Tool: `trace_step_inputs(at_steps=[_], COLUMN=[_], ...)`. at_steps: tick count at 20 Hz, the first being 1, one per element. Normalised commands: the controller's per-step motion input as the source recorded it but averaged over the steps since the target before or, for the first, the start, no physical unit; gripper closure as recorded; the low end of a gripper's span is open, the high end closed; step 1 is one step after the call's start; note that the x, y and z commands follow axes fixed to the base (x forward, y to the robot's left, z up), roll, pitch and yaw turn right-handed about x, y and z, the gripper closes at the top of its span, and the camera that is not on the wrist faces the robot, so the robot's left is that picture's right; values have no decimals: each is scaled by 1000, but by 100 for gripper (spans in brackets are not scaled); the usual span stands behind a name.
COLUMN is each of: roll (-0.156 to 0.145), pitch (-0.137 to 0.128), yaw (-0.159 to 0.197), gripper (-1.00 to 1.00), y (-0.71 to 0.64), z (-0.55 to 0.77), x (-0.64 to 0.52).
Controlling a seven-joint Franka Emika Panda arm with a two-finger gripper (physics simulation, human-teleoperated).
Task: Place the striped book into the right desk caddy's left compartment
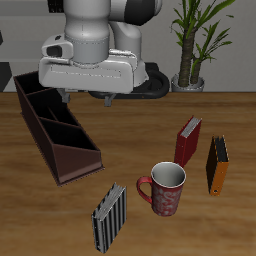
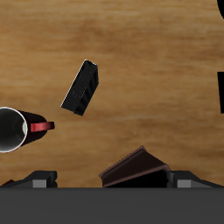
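Observation:
The striped book (image 1: 110, 217) stands upright near the table's front edge, beside the mug; it also shows in the wrist view (image 2: 80, 87). The right desk caddy (image 1: 55, 128) is a long dark brown box with inner partitions, running from the back toward the front; its near end shows in the wrist view (image 2: 133, 168). My gripper (image 1: 87, 98) hangs above the table just beside the caddy's middle, well behind the striped book. Its jaws stand wide apart and hold nothing.
A red patterned mug (image 1: 165, 190) stands beside the striped book and shows in the wrist view (image 2: 13, 129). A red book (image 1: 188, 140) and an orange-and-black book (image 1: 218, 165) stand farther off. A potted plant (image 1: 195, 40) is at the back.

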Motion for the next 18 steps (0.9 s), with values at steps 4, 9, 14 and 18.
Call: trace_step_inputs(at_steps=[4, 9, 14, 18], roll=[-23, -23, -33, -34], pitch=[-10, -23, -4, 0], yaw=[-40, -87, -59, -62], gripper=[-100, -100, -100, -100], y=[-140, 86, 231, 20], z=[67, 51, -102, -121], x=[205, 250, 330, 188])
